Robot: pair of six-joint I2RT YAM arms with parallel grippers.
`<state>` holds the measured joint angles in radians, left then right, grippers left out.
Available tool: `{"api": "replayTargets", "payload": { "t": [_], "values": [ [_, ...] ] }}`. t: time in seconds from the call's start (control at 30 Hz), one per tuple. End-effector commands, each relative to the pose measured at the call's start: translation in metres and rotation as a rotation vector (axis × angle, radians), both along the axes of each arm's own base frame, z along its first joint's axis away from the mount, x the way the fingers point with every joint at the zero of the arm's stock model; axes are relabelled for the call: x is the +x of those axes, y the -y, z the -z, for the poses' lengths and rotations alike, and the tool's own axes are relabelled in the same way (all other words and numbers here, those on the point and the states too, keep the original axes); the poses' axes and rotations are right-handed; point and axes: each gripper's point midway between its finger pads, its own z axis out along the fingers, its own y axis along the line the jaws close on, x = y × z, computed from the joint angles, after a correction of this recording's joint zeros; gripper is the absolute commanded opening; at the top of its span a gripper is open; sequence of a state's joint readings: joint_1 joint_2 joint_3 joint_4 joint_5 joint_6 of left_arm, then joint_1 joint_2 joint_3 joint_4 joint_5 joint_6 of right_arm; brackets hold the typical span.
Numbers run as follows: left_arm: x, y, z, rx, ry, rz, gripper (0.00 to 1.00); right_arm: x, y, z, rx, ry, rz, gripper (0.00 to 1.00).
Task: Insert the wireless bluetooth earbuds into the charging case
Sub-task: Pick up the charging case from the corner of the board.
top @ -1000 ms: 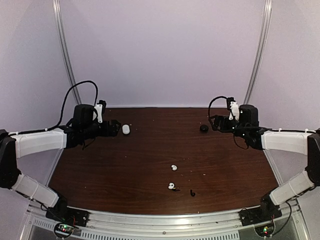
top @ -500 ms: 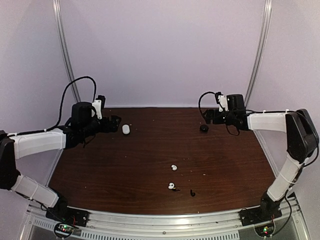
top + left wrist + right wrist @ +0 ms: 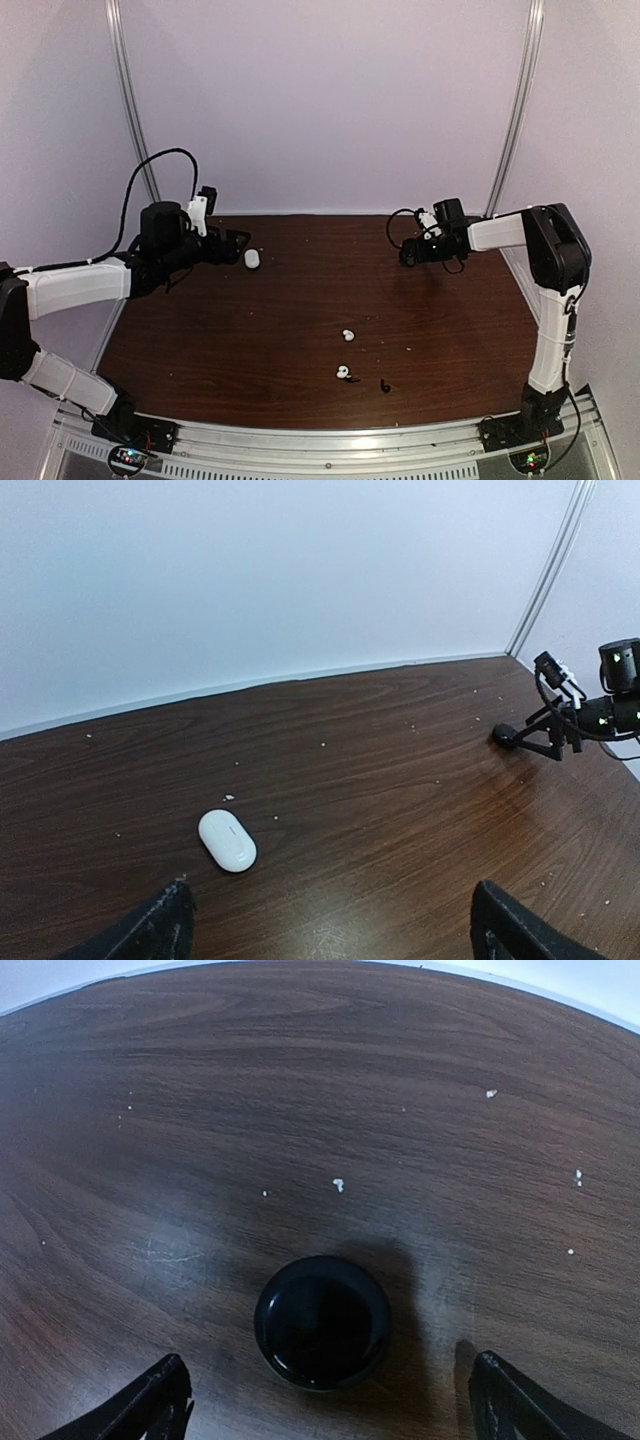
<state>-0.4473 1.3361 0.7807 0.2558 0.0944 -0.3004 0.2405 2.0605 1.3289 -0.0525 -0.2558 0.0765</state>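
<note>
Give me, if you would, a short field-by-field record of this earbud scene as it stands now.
surface: dark brown wooden table
far left: glossy white oval charging case, lying flat
far right: round black charging case
near centre: two white stemmed earbuds, two black stemmed earbuds, all loose on the table
left end effector: open, empty, facing the white case
right end effector: open, empty, low over the black case
progress: no earbud in a case yet

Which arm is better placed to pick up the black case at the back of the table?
Right. The right hand is open, with the black case centred just ahead of its fingers. The left hand faces the white case instead, far from the black one.
</note>
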Motion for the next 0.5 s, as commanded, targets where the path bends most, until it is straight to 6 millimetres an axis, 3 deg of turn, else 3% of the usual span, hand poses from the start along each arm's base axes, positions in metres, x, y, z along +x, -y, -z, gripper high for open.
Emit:
{"api": "replayTargets", "payload": {
  "t": [0.0, 0.47],
  "values": [
    [-0.002, 0.012, -0.018, -0.029, 0.075, 0.064, 0.98, 0.006, -0.007, 0.003, -0.006, -0.016, -0.052, 0.96],
    [0.0, 0.015, -0.016, -0.019, 0.069, 0.075, 0.98, 0.016, -0.006, 0.027, -0.104, -0.086, -0.102, 0.82]
  ]
}}
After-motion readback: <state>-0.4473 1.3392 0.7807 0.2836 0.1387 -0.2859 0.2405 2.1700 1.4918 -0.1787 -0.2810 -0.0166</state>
